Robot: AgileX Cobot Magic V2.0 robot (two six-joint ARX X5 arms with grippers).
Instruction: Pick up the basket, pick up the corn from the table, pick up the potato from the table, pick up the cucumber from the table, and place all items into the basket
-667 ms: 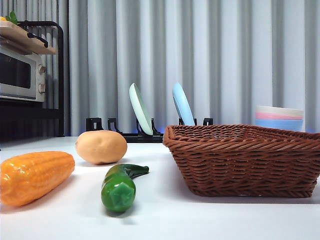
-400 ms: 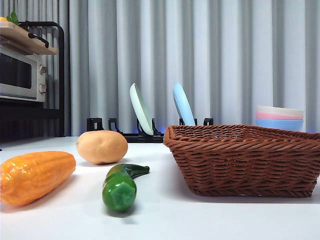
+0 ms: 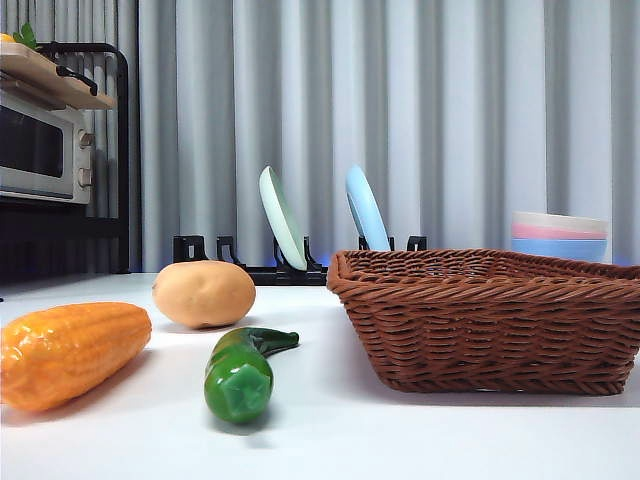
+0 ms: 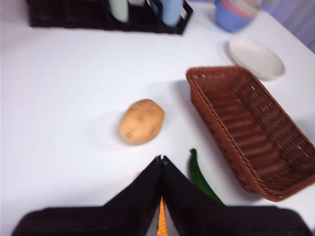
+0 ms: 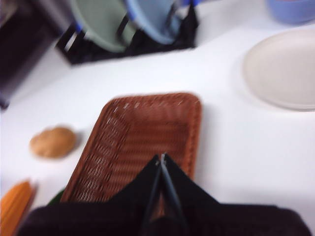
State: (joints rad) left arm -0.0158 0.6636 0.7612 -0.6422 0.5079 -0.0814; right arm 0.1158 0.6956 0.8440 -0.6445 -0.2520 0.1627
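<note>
Corn [image 3: 70, 352]: lies on its side at the far left of the white table [image 3: 400, 440] in the front view, tapered end toward the potato; in the left wrist view only an orange sliver shows between that gripper's jaws
Potato [image 3: 203, 293]: rests on the table behind and just right of the corn, apart from it; in the left wrist view it sits alone on bare tabletop, well apart from the basket
Cucumber [image 3: 242, 370]: lies in front of the potato, faceted blunt end toward the front camera, thin curved stem pointing back toward the basket; it lies between corn and basket, touching neither
Dish rack [image 3: 270, 268]: black, at the back of the table, holding a pale green plate [image 3: 281, 217] and a pale blue plate [image 3: 366, 208], both tilted on edge
Basket [image 3: 490, 318]: brown wicker, standing flat on the table at the right, nothing visible inside it in either wrist view
Stacked bowls [image 3: 559, 235]: white, pink and blue, behind the basket at the far right
White plate [image 5: 283, 73]: flat on the table beyond the basket, apart from it
Left gripper [image 4: 161, 158]: above the table over the corn, jaws pressed together with nothing between them
Right gripper [image 5: 162, 156]: above the basket's near part, jaws closed tip to tip, empty; this view is blurred
</note>
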